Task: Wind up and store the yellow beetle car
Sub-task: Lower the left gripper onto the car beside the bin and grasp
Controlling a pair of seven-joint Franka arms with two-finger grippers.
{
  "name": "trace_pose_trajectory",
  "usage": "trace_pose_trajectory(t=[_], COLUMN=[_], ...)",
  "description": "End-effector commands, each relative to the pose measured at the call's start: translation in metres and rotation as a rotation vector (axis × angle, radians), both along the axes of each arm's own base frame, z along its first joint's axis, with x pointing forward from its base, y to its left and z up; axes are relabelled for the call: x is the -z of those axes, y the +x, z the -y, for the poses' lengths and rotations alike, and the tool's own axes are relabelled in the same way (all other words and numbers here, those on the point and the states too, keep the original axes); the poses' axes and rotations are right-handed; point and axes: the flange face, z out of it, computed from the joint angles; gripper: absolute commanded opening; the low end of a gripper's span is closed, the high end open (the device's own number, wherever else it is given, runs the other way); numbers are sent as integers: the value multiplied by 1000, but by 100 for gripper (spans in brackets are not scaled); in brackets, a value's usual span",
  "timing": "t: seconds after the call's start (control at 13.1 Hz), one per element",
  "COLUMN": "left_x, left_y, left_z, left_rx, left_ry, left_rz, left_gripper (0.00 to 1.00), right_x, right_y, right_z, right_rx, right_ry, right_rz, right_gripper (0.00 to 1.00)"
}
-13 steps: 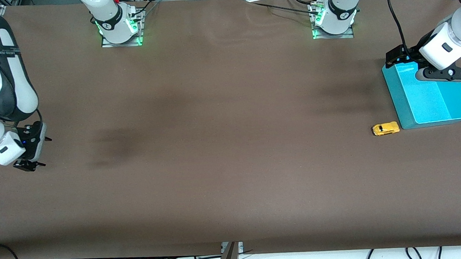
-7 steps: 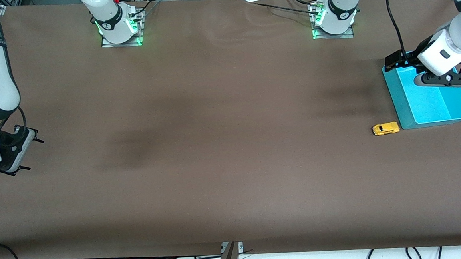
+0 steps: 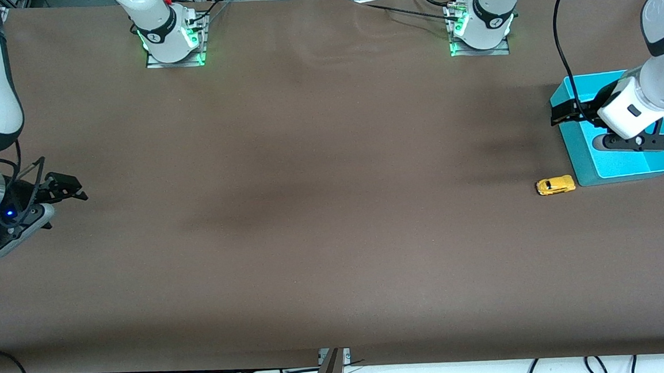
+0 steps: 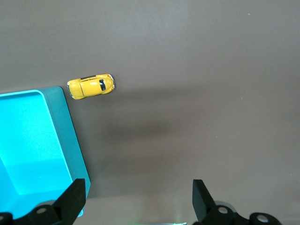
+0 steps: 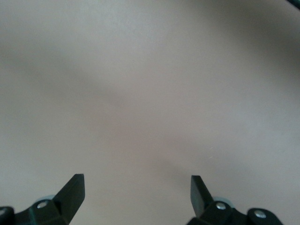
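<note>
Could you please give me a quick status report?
Left gripper open over turquoise plastic bin; right gripper open, moving. Small yellow beetle car on table beside bin, untouched. Nothing blocking.

Both arms are glossy white with dark grey or black bands at the joints. Each base [image 3: 171, 32] is a rounded white column with a black ring, seated on a metal plate and lit by a green glow. Black cables run from the bases, and one loops down to the left arm's wrist. The left hand [image 3: 564, 113] is black, mounted on a white wrist section with a small dark button. The right hand [image 3: 70, 188] is also black, below a silver collar and a small blue light. Its black fingers [image 5: 72, 190] are flat and wedge-shaped.
</note>
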Motion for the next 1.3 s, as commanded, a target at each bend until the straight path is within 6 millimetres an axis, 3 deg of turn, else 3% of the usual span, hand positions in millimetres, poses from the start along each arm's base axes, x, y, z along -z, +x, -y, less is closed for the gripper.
trace_pose_trajectory(t=[0.0, 0.15, 0.31, 0.54, 0.84, 1.07, 1.23], left_x=[11, 43, 80, 133, 170, 193, 219], left_y=[6, 6, 7, 5, 6, 6, 14], left_z=[-6, -7, -15, -17, -69, -86, -93], left_rx=[2, 1, -16, 80, 490, 632, 797], left_ry=[21, 18, 6, -13, -84, -112, -108], left_rz=[25, 42, 34, 33, 91, 81, 111], left_gripper=[100, 100, 100, 100, 100, 100, 100], right_x=[-30, -40, -53, -54, -69, -92, -101], right_y=[-8, -17, -29, -29, -33, -43, -47], right_z=[-24, -44, -49, -52, -16, 18, 10], right_rx=[191, 290, 307, 295, 356, 416, 407], right_ry=[1, -10, -24, -34, -99, -112, -125], right_rz=[-25, -52, -90, -79, -41, -3, 13], right_gripper=[100, 100, 100, 100, 100, 100, 100])
